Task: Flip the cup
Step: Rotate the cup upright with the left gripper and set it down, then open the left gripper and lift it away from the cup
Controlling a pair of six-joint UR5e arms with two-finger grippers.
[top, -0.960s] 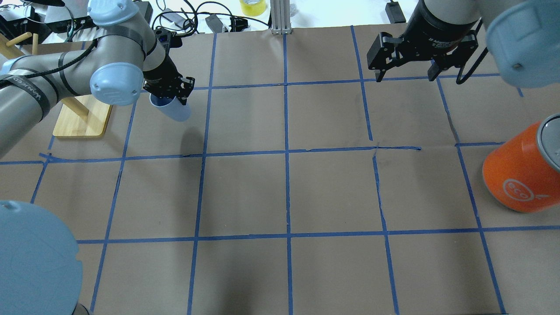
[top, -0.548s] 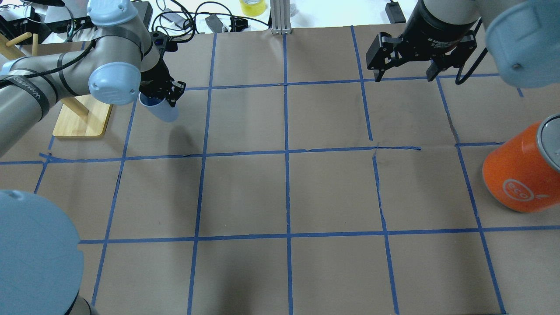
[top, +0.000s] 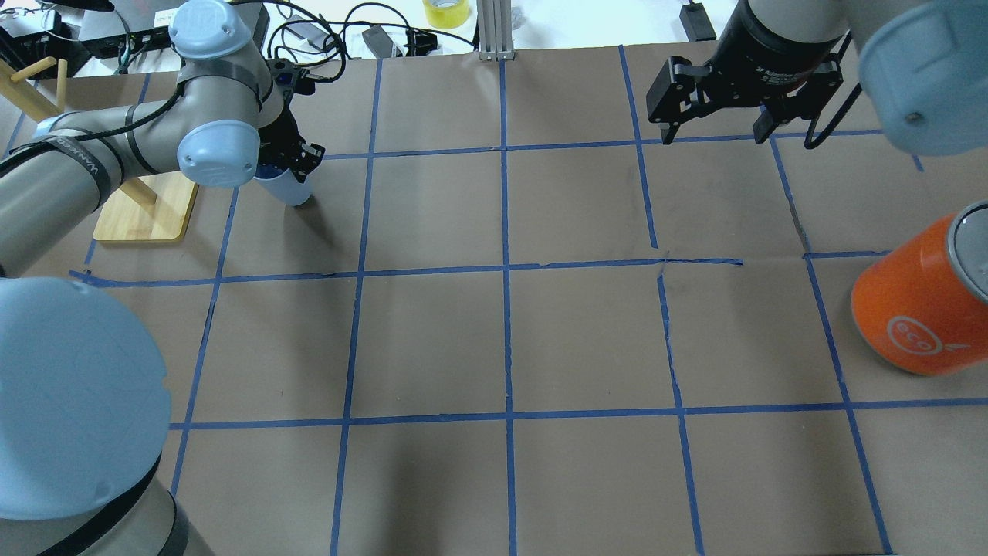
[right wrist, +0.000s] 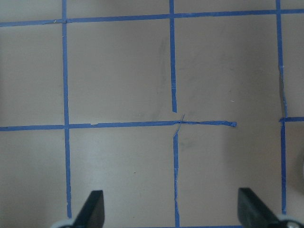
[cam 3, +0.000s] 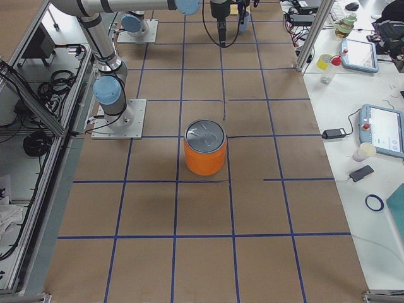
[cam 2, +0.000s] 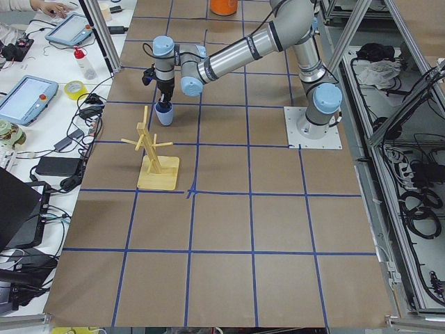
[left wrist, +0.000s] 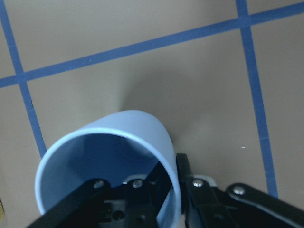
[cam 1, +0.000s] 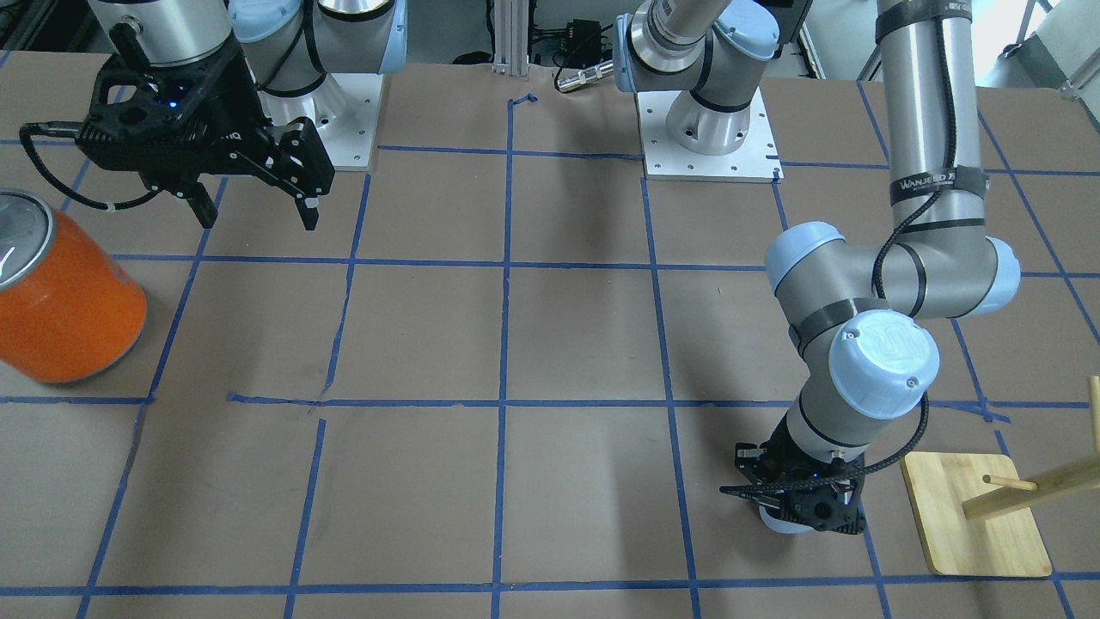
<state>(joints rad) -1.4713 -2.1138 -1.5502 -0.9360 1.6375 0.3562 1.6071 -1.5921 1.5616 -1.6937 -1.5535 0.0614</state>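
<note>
Only wrist cam, cup [left wrist: 109, 152] rim prob. pinched

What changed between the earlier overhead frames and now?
The left gripper, shut on the rim of the small pale blue plastic cup, has carried it to the robot's left and down: its shadow, apart a second ago, now meets it, and it is less tilted. Nothing released. The right gripper stays open and still; the large orange can with silver lid and the wooden peg stand have not moved.
</note>
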